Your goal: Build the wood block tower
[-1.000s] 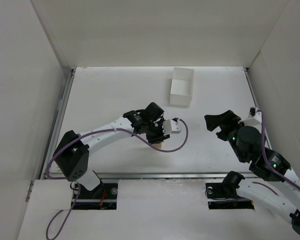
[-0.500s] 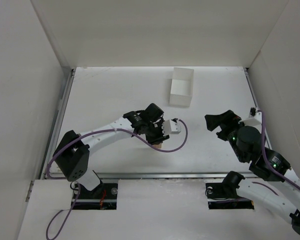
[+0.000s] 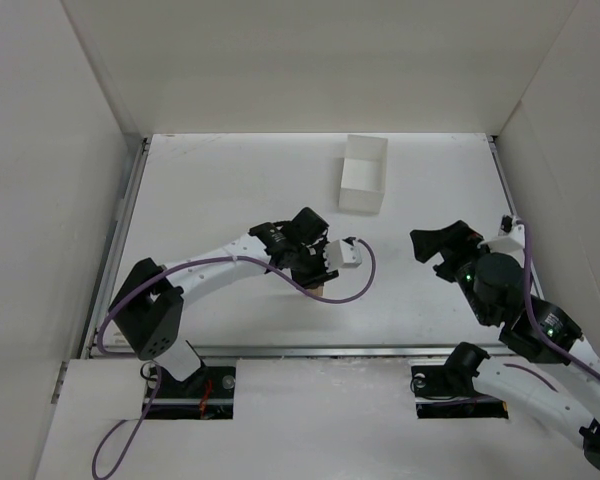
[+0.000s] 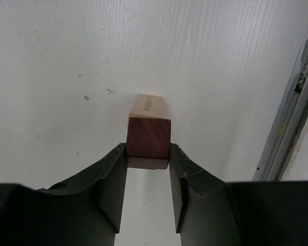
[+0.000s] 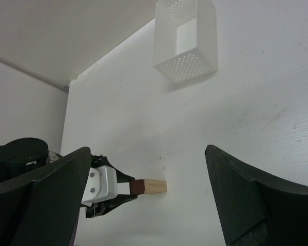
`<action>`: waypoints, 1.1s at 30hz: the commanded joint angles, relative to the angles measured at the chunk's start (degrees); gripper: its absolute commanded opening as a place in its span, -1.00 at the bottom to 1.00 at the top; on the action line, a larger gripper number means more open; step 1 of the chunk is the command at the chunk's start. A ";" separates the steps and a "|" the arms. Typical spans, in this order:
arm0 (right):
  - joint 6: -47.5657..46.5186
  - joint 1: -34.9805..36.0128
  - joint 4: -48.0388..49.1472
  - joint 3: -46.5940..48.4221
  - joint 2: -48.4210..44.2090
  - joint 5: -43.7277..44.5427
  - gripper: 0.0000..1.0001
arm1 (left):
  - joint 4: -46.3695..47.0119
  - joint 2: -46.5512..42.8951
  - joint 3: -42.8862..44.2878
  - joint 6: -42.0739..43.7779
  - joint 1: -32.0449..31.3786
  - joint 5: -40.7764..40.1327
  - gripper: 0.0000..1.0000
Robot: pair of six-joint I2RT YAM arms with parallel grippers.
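Table [image 3: 230, 190], white and boxed in by pale walls, is filling the middle of the overhead view. Two arms are reaching onto it from the bottom edge. The left arm [image 3: 210, 265] is bending toward the centre of the frame, and the right arm [image 3: 500, 290] is rising at the lower right. A white box [image 3: 363, 173] with perforated sides is sitting open-topped in the upper middle, well apart from both arms. The right claw [image 3: 442, 243] is hanging spread wide with nothing between its fingers; in its own wrist view those dark fingers are framing the lower corners. The left claw [image 4: 148, 152] is pinching a dark reddish-brown block [image 4: 149, 137] between its fingertips, at the centre of the left wrist view. That block is touching, end to end, a light tan block [image 4: 149, 105] standing upright beneath it on the table. In the right wrist view the pair is showing at the lower middle, the tan piece to the right of the dark one. In the overhead view only a sliver of tan is peeking out below the left claw, just under the centre of the frame.
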 commanded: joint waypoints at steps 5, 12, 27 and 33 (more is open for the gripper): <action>-0.59 -0.27 -0.38 -0.07 -0.71 1.27 0.96 | 0.01 -0.24 -0.33 -0.78 -0.23 -0.16 -1.00; -0.59 -0.27 -0.38 -0.07 -1.23 1.27 0.96 | 0.01 -0.24 -0.33 -0.78 -0.23 -0.69 -1.00; -0.59 -0.27 -0.38 -0.07 -1.23 1.27 0.96 | 1.07 -0.24 -0.33 -0.26 -0.23 -1.22 -1.00; -0.59 -0.27 -0.38 -0.60 -1.76 1.27 0.96 | 1.07 -0.24 -0.33 -0.26 -0.23 -1.22 -1.00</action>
